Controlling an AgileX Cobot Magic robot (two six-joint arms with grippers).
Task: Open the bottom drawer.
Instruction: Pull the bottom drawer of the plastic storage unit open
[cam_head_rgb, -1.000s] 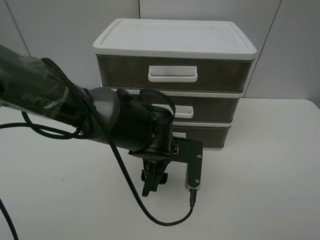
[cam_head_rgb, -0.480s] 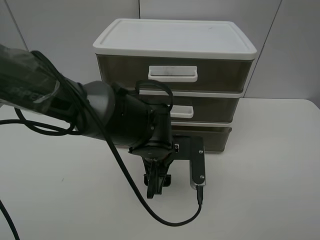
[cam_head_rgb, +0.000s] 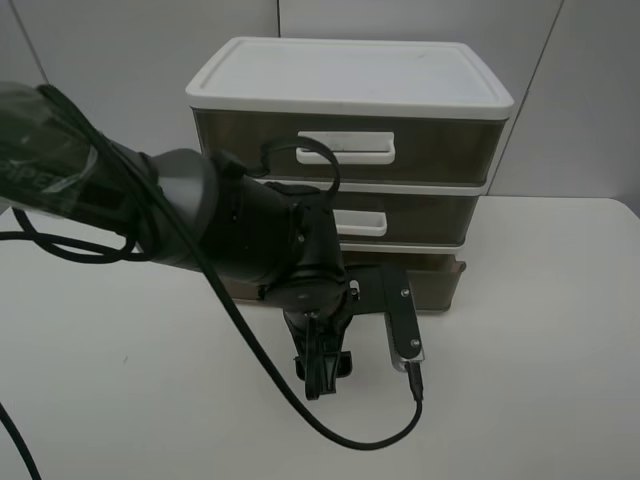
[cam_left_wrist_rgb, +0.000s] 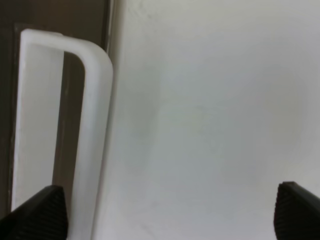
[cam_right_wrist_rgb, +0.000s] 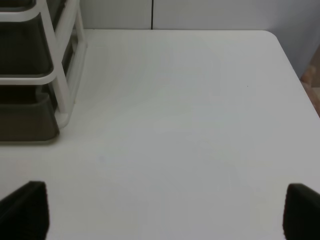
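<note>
The bottom drawer (cam_head_rgb: 440, 281) is smoky brown and sticks out a little from the white-framed drawer unit (cam_head_rgb: 350, 85); my left arm hides most of its front. It also shows in the right wrist view (cam_right_wrist_rgb: 24, 119), jutting past the frame. My left gripper (cam_head_rgb: 322, 368) hangs just in front of it, low over the table. In the left wrist view the gripper (cam_left_wrist_rgb: 170, 210) is open, and the drawer's thin white loop handle (cam_left_wrist_rgb: 94, 125) lies between the fingers, close to one fingertip (cam_left_wrist_rgb: 42, 212). My right gripper (cam_right_wrist_rgb: 160, 210) is open and empty over bare table.
The top drawer's handle (cam_head_rgb: 345, 148) and the middle drawer's handle (cam_head_rgb: 362, 223) are above, both drawers shut. A black cable (cam_head_rgb: 370, 440) loops on the white table (cam_head_rgb: 530, 380) in front of my left arm. The table's right edge (cam_right_wrist_rgb: 300, 75) is near.
My left arm and gripper have moved toward the table's front. The bottom drawer has slid out a little with them. The right gripper's earlier state is not shown.
</note>
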